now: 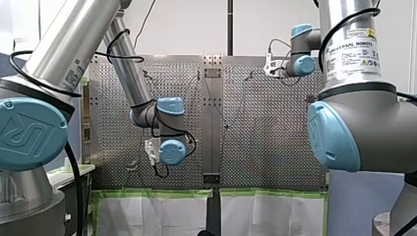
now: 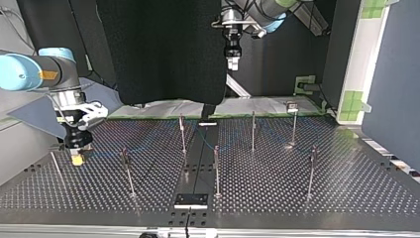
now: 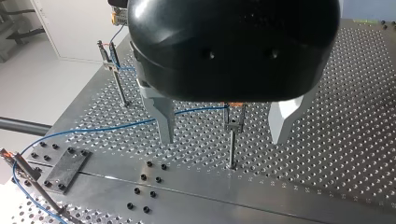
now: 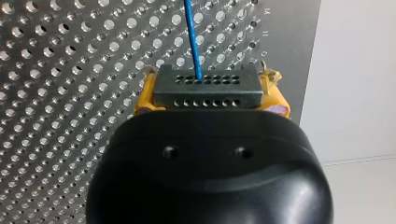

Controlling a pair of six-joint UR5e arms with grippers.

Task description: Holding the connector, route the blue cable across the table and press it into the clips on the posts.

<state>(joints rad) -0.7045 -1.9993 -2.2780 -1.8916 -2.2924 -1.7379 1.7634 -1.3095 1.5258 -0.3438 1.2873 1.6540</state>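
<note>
**Right gripper clamped on the connector, left gripper open over a post**

My right gripper [image 4: 208, 95] is closed on the dark connector [image 4: 208, 86], with its yellow pads [image 4: 144, 98] pressed against the connector's two ends. The blue cable [image 4: 192, 37] leaves the connector's face and runs straight ahead of the gripper, over the perforated table [image 4: 56, 93].

My left gripper [image 3: 224, 128] is spread wide and holds nothing. Its metal fingers [image 3: 163, 119] hang above the table. Between them and lower down stands a post [image 3: 231, 149] with a clip [image 3: 233, 119] at its head. The cable passes behind one finger and reaches that clip. It looks seated there, though I can't be sure from this angle. Further ahead of the gripper, a second post [image 3: 116, 84] also carries the cable at its top.
</note>
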